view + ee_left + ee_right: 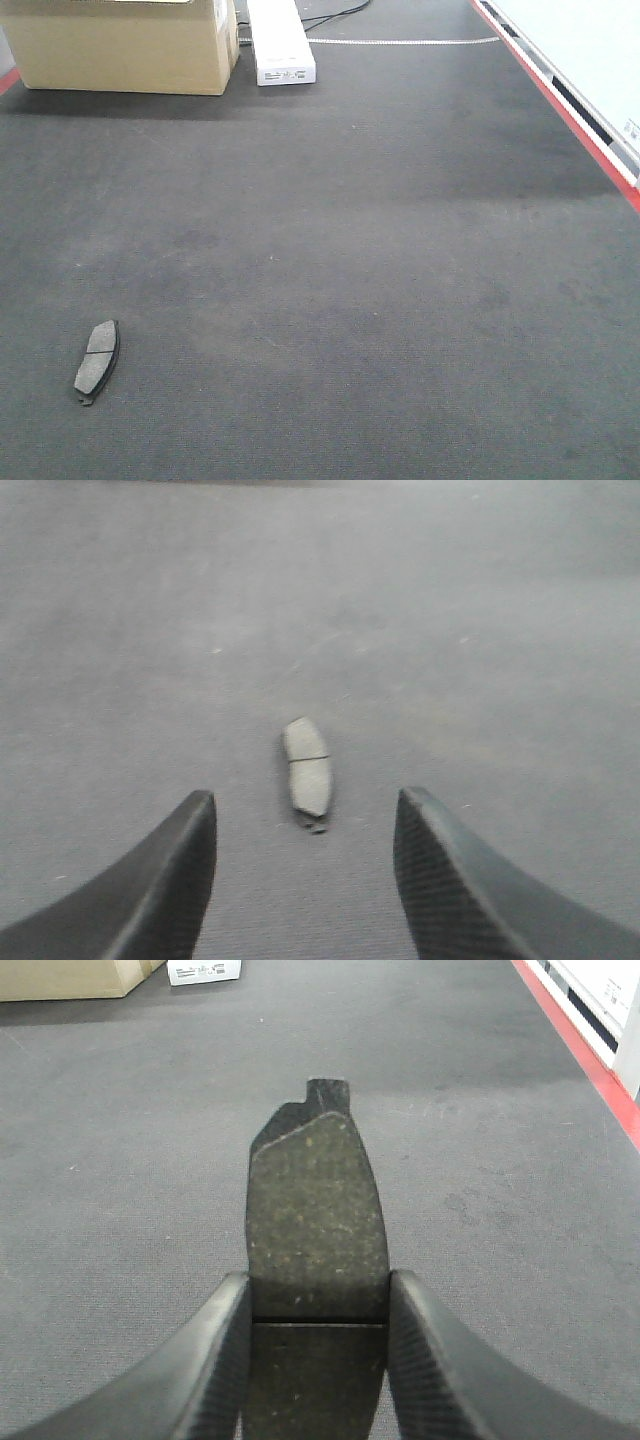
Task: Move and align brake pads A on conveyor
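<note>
progress: early | one pad (pixel 96 360) lies flat near belt (pixel 350 300) left edge | right gripper (pixel 318 1290) grasps second pad (pixel 318 1200) | left gripper (pixel 307 794) spread, empty, pointing toward first | no row yet

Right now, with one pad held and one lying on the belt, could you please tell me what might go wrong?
1. The right claw grips the held pad only by its thin side edges, so it may twist or slip on release and land crooked.
2. The lying pad is flat and thin on the rough belt; the open left claw, lined up on it, may nudge it askew or scrape the belt instead of gripping.
</note>
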You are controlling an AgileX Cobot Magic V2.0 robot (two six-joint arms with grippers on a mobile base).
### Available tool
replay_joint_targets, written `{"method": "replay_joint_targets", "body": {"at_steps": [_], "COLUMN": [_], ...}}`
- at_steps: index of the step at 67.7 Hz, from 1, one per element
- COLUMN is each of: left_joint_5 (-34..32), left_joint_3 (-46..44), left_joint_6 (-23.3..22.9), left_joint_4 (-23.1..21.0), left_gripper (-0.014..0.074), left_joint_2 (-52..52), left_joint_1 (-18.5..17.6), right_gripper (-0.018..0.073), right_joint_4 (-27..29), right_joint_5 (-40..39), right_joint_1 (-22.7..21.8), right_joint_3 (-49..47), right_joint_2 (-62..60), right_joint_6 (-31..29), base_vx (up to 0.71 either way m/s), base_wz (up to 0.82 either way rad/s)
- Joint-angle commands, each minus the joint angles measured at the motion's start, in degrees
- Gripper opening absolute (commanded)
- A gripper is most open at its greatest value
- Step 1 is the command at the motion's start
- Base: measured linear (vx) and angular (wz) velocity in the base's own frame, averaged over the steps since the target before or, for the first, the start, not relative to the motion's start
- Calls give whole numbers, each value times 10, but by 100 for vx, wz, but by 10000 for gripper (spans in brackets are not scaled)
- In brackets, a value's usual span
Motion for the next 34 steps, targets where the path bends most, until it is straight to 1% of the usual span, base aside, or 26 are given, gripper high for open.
{"method": "replay_joint_targets", "body": {"at_steps": [1,34], "left_joint_5": [-49,-48], "left_joint_3": [-7,-7], "left_joint_6": [-1,-1], "left_joint_4": [18,18], "left_gripper": [375,375], "left_joint_2": [0,0], "left_joint_1": [-2,-2], "right_gripper": [-7,-7], "right_joint_4": [-6,-6], "right_joint_5": [-53,-53], "right_joint_1": [-1,-1], "right_joint_3": [-19,-19], "right_joint_2": [3,3], "right_joint_6": [-5,-5], "base_vx": [0,0], "base_wz": [0,0]}}
